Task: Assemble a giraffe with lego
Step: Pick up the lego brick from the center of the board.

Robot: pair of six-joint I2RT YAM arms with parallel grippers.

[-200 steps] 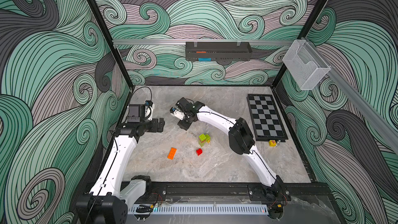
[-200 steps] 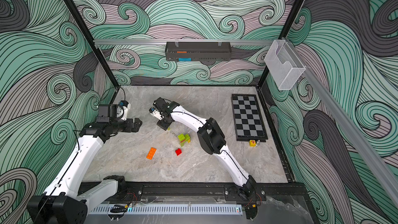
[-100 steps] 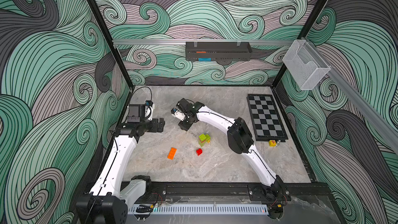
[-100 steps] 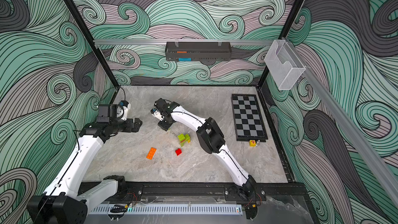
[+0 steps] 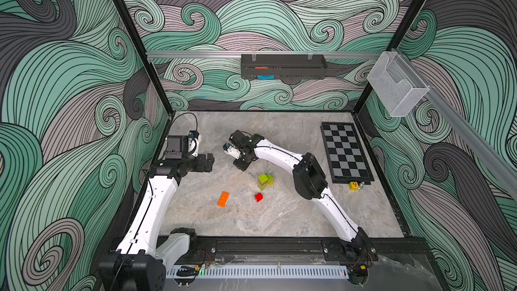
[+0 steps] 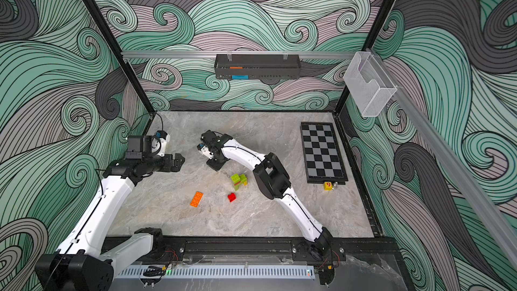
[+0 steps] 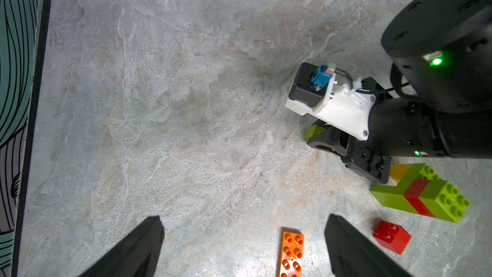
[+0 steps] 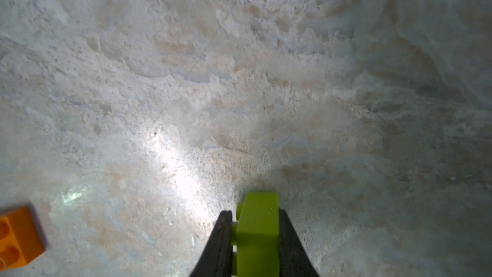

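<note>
While your right gripper (image 8: 255,212) pinched a lime green brick (image 8: 257,235) over the table (image 5: 279,219), your left gripper (image 7: 245,218) hung spread wide. The part-built giraffe (image 5: 265,181) (lime, red and yellow) sat mid-table just beside the right arm (image 5: 279,158), with the orange brick (image 5: 223,199) and red brick (image 5: 258,197) loose nearby.

Right tool (image 8: 254,212) now tight around a lime green brick (image 8: 257,235).

Your grey marbled table (image 5: 279,219) is carrying a long orange brick (image 5: 223,199) lying flat, a red brick (image 5: 258,197) sitting near it, a part-built stack (image 5: 264,181) resting just beyond, a chequered board (image 5: 346,152) lying along your right edge, a small yellow cube (image 5: 353,185) sitting at its near corner.
</note>
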